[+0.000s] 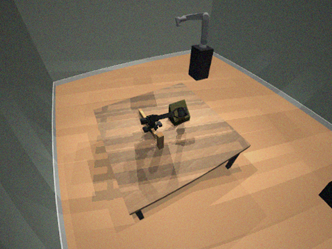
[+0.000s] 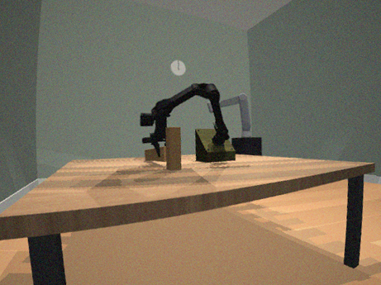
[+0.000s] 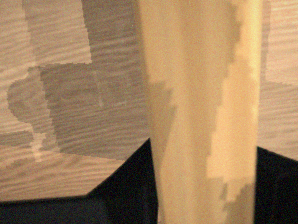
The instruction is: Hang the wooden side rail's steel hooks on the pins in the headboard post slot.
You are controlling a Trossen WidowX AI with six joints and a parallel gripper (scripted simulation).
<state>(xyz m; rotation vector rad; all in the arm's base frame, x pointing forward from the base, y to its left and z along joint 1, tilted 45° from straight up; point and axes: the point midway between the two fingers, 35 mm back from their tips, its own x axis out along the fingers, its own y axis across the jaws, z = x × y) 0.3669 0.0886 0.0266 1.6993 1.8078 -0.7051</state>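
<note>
The gripper [image 1: 153, 130] [image 2: 158, 155] is closed partway, its black fingers clamped on either side of the wooden side rail [image 1: 141, 113] [image 2: 151, 155] [image 3: 200, 100]. The rail runs above the wooden table [image 1: 198, 164] [image 2: 196, 200] [image 3: 75, 115] toward the upright headboard post [image 1: 160, 141] [image 2: 174, 149]; whether its hooks sit on the pins cannot be told. Beyond stands the arm's olive sloped base [image 1: 173, 119] [image 2: 202, 149].

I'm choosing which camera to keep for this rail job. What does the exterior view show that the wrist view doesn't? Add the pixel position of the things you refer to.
Only exterior: the upright wooden headboard post [image 2: 174, 149], the olive-green wedge-shaped base [image 2: 208, 147] and a round white wall clock [image 2: 178, 68].
Only wrist: the pale wooden side rail [image 3: 200, 100] filling the gap between the black gripper's [image 2: 159, 151] [image 3: 205, 190] fingers.
Both: rail [image 2: 152, 155], gripper, wood-grain tabletop [image 2: 131, 191] [image 3: 110, 110].
</note>
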